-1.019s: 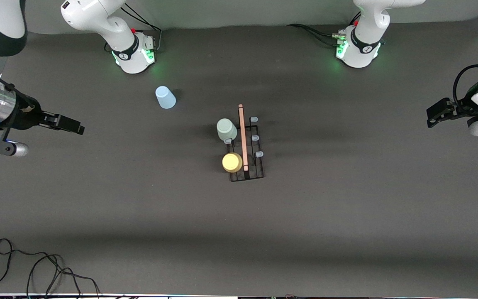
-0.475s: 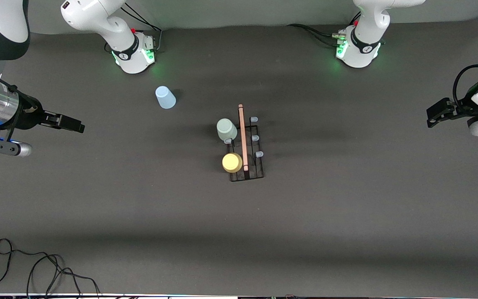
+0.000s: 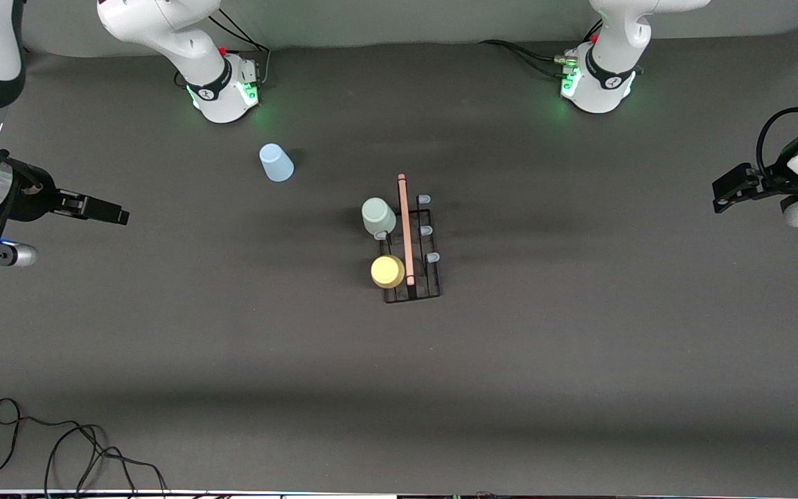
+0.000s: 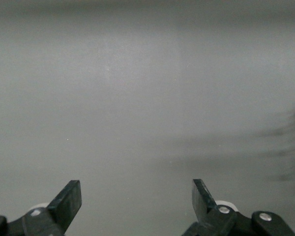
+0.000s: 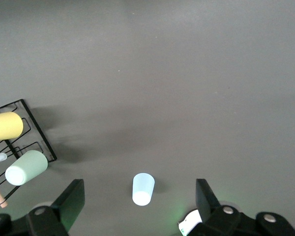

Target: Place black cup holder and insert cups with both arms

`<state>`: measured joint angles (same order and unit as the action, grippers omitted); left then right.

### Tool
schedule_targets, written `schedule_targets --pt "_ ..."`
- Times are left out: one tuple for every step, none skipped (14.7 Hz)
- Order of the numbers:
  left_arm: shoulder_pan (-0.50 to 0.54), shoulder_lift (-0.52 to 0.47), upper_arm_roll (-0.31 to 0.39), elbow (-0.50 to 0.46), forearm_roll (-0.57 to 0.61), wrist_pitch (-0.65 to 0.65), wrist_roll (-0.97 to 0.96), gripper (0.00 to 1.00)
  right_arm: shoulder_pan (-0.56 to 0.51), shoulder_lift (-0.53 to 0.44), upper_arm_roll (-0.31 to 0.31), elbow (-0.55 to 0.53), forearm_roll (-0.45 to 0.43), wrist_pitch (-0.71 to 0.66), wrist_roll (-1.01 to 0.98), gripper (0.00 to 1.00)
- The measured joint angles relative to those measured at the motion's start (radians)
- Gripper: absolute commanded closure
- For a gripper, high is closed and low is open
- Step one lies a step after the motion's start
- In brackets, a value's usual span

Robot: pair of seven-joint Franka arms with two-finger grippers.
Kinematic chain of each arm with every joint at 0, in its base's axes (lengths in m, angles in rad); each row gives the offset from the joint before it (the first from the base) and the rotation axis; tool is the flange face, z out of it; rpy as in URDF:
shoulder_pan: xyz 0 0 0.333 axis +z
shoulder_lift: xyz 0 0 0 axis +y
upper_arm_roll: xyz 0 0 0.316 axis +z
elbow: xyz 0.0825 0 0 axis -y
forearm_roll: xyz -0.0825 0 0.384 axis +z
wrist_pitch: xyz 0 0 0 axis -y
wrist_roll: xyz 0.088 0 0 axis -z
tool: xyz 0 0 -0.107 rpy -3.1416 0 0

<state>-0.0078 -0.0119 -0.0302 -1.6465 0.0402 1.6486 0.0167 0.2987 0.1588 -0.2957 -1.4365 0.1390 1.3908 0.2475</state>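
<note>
The black cup holder (image 3: pixel 433 284) (image 5: pixel 37 132) stands mid-table, its wooden rod (image 3: pixel 405 229) along the top. A pale green cup (image 3: pixel 378 216) (image 5: pixel 25 167) and a yellow cup (image 3: pixel 388 271) (image 5: pixel 6 126) sit on prongs on the side toward the right arm's end. The pale blue cup (image 3: pixel 276 163) (image 5: pixel 143 189) stands upside down on the table, close to the right arm's base. My right gripper (image 3: pixel 118 216) (image 5: pixel 138 186) hangs open and empty over the right arm's end of the table. My left gripper (image 3: pixel 719 199) (image 4: pixel 136 189) waits open and empty over the left arm's end.
The two green-lit arm bases (image 3: pixel 222 90) (image 3: pixel 596 83) stand along the table edge farthest from the front camera. A black cable (image 3: pixel 59 443) lies coiled at the near corner toward the right arm's end. The dark table (image 3: pixel 579 333) surrounds the holder.
My right gripper has drawn back a little toward the right arm's end of the table. The left arm, the cups and the holder have not moved.
</note>
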Motion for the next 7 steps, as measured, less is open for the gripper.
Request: schedule_targets --pt "0.0 0.0 0.0 0.0 0.0 0.0 0.0 0.0 -0.081 -0.007 0.091 0.0 -0.024 -0.001 0.0 0.0" --pt "0.0 0.0 0.0 0.0 0.0 0.0 0.0 0.0 -0.145 -0.014 0.166 0.0 -0.047 -0.002 0.0 0.0" --pt "0.0 0.0 0.0 0.0 0.0 0.0 0.0 0.0 -0.192 -0.018 0.221 0.0 -0.06 -0.002 0.0 0.0" --pt "0.0 0.0 0.0 0.0 0.0 0.0 0.0 0.0 -0.223 -0.023 0.256 -0.002 -0.067 -0.002 0.0 0.0" --pt "0.0 0.0 0.0 0.0 0.0 0.0 0.0 0.0 -0.247 -0.028 0.28 -0.005 -0.07 -0.001 -0.001 0.0" --pt "0.0 0.0 0.0 0.0 0.0 0.0 0.0 0.0 -0.272 -0.035 0.302 -0.012 -0.071 0.005 -0.01 0.0" --pt "0.0 0.0 0.0 0.0 0.0 0.0 0.0 0.0 -0.294 -0.045 0.32 -0.025 -0.075 0.02 -0.033 0.0"
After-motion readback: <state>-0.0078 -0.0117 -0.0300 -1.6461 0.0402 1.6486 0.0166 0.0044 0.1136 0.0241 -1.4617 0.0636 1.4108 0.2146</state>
